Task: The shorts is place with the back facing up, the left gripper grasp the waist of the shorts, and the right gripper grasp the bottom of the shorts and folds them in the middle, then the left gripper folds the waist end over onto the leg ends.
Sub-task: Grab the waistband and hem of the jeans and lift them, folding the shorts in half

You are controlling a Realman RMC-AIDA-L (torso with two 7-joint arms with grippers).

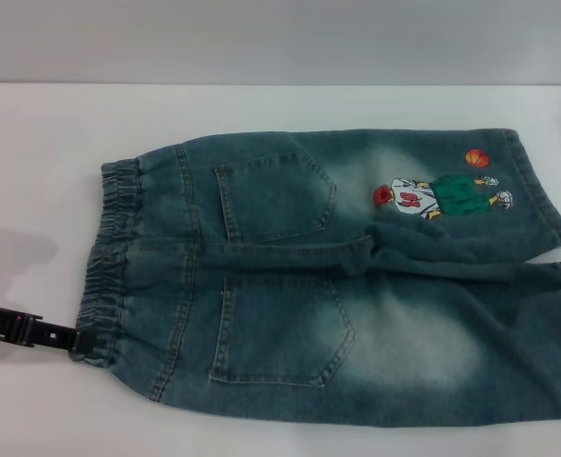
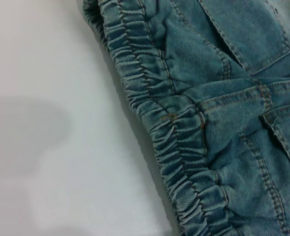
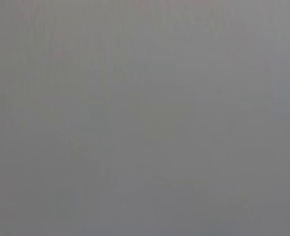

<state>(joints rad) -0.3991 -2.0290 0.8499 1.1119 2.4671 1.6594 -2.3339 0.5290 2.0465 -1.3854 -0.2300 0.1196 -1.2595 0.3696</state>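
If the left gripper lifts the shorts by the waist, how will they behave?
The shorts would probably drape limply: the denim already lies wrinkled. The gathered waist should stretch and bunch under the left gripper at its near corner. They likely won't slide freely; cloth lies flat on the table.

No legible text; unreadable red mark on the shorts' cartoon print.

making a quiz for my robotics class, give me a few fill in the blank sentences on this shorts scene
1. The shorts lie flat with two stitched patch ____ facing up.
2. The left gripper reaches the near end of the gathered ____.
3. The cartoon print sits beside an orange ____.
4. The table under the shorts is ____ in colour.

Missing words: pockets; waistband; ball; white
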